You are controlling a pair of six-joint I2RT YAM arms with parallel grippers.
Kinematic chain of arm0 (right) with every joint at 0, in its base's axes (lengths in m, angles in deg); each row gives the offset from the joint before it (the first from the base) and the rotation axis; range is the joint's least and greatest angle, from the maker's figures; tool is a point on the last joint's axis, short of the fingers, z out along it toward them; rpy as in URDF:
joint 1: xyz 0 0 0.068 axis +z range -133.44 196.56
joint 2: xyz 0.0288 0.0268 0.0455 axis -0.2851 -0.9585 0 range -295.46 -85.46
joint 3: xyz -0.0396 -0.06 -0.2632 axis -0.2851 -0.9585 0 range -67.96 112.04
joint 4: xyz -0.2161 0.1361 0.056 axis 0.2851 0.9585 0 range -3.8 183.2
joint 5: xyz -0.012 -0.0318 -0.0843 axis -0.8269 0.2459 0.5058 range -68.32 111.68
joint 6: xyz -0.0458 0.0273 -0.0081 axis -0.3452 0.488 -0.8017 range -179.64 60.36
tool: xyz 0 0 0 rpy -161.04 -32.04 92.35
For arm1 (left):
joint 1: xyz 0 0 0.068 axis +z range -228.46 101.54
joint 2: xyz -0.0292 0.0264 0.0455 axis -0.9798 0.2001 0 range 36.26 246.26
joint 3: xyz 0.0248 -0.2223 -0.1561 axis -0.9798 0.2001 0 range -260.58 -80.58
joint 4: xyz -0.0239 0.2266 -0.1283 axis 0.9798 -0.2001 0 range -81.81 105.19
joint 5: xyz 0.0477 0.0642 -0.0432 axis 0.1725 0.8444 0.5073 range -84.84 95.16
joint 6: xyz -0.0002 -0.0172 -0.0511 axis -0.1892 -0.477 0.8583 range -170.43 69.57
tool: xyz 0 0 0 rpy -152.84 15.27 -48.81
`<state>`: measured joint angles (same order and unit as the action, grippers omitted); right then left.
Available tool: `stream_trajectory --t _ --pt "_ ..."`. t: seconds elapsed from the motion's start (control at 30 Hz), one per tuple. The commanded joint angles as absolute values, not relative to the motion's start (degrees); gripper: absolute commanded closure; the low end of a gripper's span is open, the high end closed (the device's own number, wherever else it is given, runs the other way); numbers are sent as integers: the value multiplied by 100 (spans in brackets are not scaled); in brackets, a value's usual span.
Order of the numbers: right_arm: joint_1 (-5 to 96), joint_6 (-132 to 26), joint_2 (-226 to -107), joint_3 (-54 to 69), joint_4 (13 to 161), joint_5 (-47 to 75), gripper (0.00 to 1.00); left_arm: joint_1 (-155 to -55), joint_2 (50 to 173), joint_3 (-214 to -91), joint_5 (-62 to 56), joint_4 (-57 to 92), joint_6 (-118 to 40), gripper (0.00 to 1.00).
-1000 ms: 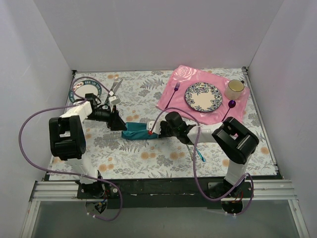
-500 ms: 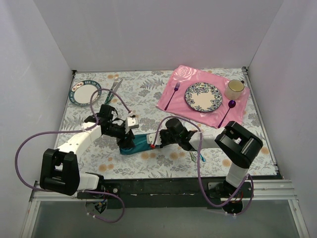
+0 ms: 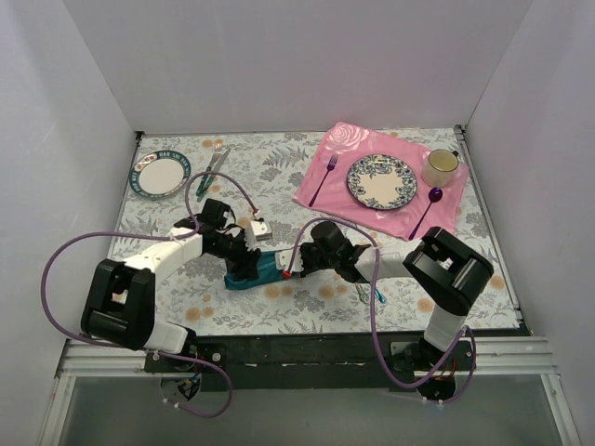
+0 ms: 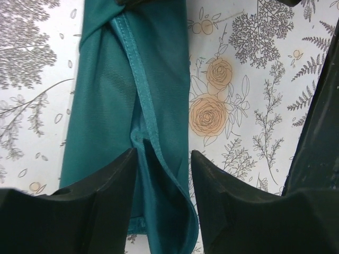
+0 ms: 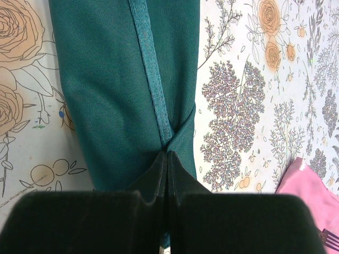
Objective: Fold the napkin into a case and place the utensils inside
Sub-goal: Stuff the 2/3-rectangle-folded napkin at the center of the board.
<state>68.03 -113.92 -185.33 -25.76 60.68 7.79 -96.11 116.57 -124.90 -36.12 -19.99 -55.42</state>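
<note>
Nearest the arm bases, behind the right pincer (image 5: 167, 159) and beside its forearm, the two slim iridescent metal utensils (image 3: 375, 294) are lying on the floral-printed table covering (image 3: 307, 167), not yet inside anything. The forearm and cable are partly covering them, so only a blue-green sliver is showing clearly.

Just ahead, the dark teal, slightly shiny cloth napkin (image 4: 106, 95) is lying as a narrow folded strip between the two pincers. The right pincer's fingers are pressed together, pinching the napkin at one end, right where the stitched hem is puckering. At the other end the left pincer (image 4: 161, 161) is standing spread, with the raised hemmed flap (image 4: 139, 90) running between its fingers.

The folding seems to be nearing its end, and the work looks like shaping or opening the pouch mouth. The next move probably calls for the left pincer to close on that flap while the right one is anchoring the cloth, and then for fetching the utensils.

How many layers are lying under the flap, and whether a real pocket is forming, is hard to make out. Both wrist views are cutting off the strip's ends.

Well beyond both pincers, the pink rose-patterned cloth placemat (image 3: 344, 149) is lying untouched.
</note>
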Motion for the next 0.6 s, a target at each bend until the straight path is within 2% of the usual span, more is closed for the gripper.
stream_trajectory --t 0.0,0.03,0.07,0.17,0.27,0.43,0.57 --pt "6842 -11457 -18416 -2674 5922 674 99 -9753 11834 -12532 -3536 -1882 -5386 59" --pt "6842 -11449 -18416 -2682 5931 665 99 -9796 11843 -12541 -3519 -1839 -5368 62" --pt "6842 -11457 -18425 -2683 5922 665 99 -9814 11861 -12558 -3527 -1821 -5359 69" --pt "6833 -11484 -18416 -2700 5905 647 99 -9893 11896 -12637 -3518 -1821 -5368 76" --pt "6842 -11510 -18425 -2709 5896 621 99 -9955 12001 -12716 -3501 -1838 -5359 79" --pt "6842 -11563 -18399 -2744 5852 577 99 -9999 12046 -12936 -3694 -1935 -5342 97" --pt "6833 -11659 -18381 -2805 5808 533 99 -9990 11827 -13033 -3668 -1882 -5359 100"
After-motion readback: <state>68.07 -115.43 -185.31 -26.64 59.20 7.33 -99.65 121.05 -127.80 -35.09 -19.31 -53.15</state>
